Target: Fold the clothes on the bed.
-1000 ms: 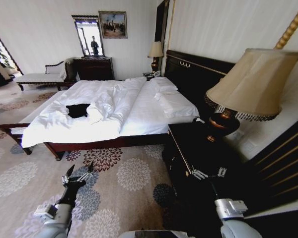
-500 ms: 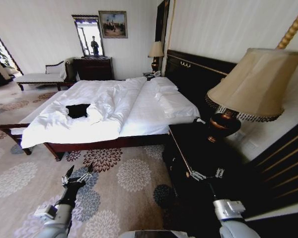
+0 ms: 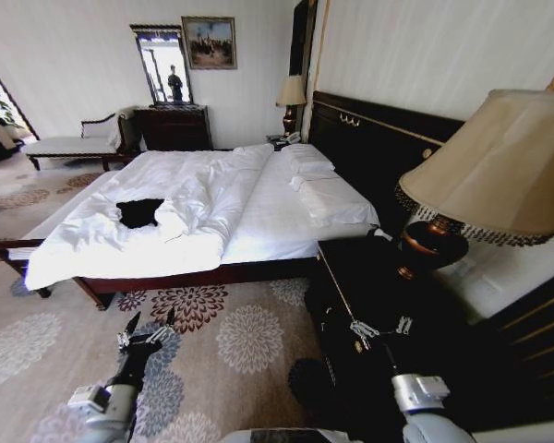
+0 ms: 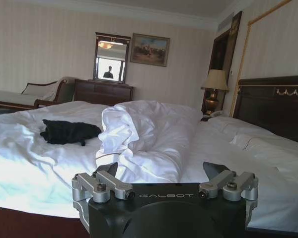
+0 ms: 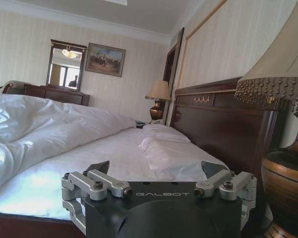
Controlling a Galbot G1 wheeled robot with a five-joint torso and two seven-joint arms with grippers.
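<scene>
Our view has swung a bit; we are near the bed (image 3: 258, 231). Black T-shirt (image 3: 138, 212) lies crumpled, nothing folded. Left pincer (image 3: 148, 329) and right pincer (image 3: 379, 329) hang spread, empty.

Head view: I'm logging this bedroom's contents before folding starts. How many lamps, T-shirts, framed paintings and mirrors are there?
Lamps: 2, near one and far one
Black T-shirts: 1, on the bed
Framed paintings: 1
Mirrors: 1
Total: 5

Open carpet (image 3: 231, 341) lay before the bed (image 3: 258, 208); nightstand (image 3: 369, 286) and lamp (image 3: 499, 175) crowded the right.
</scene>
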